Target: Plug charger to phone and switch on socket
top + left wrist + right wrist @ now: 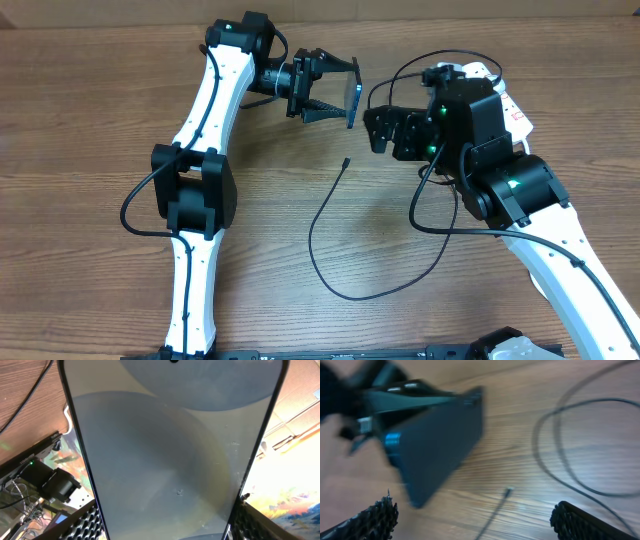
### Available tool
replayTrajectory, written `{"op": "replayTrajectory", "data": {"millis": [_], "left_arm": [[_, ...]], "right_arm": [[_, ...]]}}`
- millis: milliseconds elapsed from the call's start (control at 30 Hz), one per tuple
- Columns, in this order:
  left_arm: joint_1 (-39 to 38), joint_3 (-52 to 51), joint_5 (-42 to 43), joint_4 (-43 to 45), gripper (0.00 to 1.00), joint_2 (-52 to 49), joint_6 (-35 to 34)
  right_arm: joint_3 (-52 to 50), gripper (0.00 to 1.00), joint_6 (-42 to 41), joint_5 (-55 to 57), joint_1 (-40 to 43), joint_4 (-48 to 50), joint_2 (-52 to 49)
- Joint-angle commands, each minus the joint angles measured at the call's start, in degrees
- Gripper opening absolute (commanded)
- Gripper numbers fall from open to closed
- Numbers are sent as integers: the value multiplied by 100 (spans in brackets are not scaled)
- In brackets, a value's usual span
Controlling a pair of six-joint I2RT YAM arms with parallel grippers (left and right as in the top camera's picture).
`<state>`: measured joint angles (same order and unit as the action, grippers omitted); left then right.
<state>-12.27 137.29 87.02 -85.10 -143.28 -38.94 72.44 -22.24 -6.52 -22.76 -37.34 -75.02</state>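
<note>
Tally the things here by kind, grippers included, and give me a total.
phone: 1
charger: 1
socket: 1, partly hidden
grippers: 2, the left gripper shut on the phone, the right gripper open and empty
total: 5

socket hidden, phone cropped
right arm covers most of socket; phone overruns top, bottom edges; right-wrist view motion-blurred
</note>
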Motion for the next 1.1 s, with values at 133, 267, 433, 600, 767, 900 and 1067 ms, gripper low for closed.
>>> {"op": "replayTrajectory", "data": {"millis": [133,267,433,600,767,900,1067], "left_arm": [[-24,157,321,7,66,59,-31],[-50,157,103,4,66,59,-57],[-107,157,-46,4,66,59,-52],[-216,157,-273,4,66,59,-52],[-352,157,-278,7,66,59,-52],[-361,157,-278,7,66,59,-55],[-361,157,-273,4,65,59,-55]], "right_arm": [[151,91,66,-437,-212,380,-9],[151,91,-68,7,-492,476,-98],[151,90,-297,1742,-1123,518,-291],[151,90,-330,2640,-1458,673,-505],[151,87,-352,2802,-1462,713,-739],[151,73,-542,2999,-1462,732,-763],[151,56,-627,3117,-1456,728,-780]]}}
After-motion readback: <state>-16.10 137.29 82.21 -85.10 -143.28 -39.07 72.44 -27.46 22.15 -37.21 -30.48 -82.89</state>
